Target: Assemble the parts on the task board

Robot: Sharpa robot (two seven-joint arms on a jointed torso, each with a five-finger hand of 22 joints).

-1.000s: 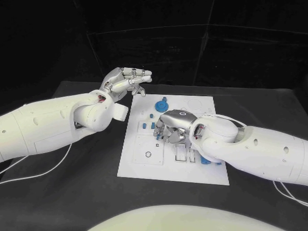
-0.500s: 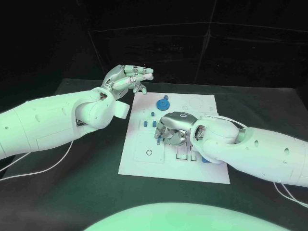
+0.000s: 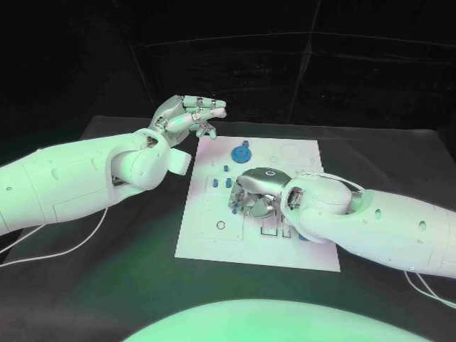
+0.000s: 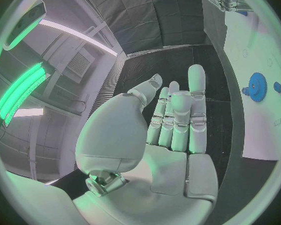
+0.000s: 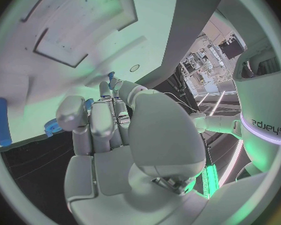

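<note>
Your task board (image 3: 251, 246) lay flat in the middle of the black tabletop (image 3: 105, 285), its long sides running away from the robot. A blue gear (image 3: 241, 153) stood on the far part of the board, with a smaller blue piece (image 3: 246, 143) just beyond it; in the left wrist view the same gear (image 4: 258, 87) sat beside a small blue knob (image 4: 277, 87).

Your right hand (image 3: 255, 189) was down over the middle of the board, palm toward the plate, and it covered whatever parts lay beneath it. The right wrist view showed its fingers (image 5: 102, 120) drawn close together with a small blue part (image 5: 110, 78) at their tips, but you could not tell whether they actually gripped it. A blue rod (image 5: 1, 121) lay apart on the board in that view. A few small blue parts (image 3: 221, 183) stood just beside that hand.

Your left hand (image 3: 187, 115) was raised beyond the board's far left corner, off the plate, fingers (image 4: 197, 100) close together and holding nothing.

White cables (image 3: 53, 249) trailed across the tabletop under the left arm.
</note>
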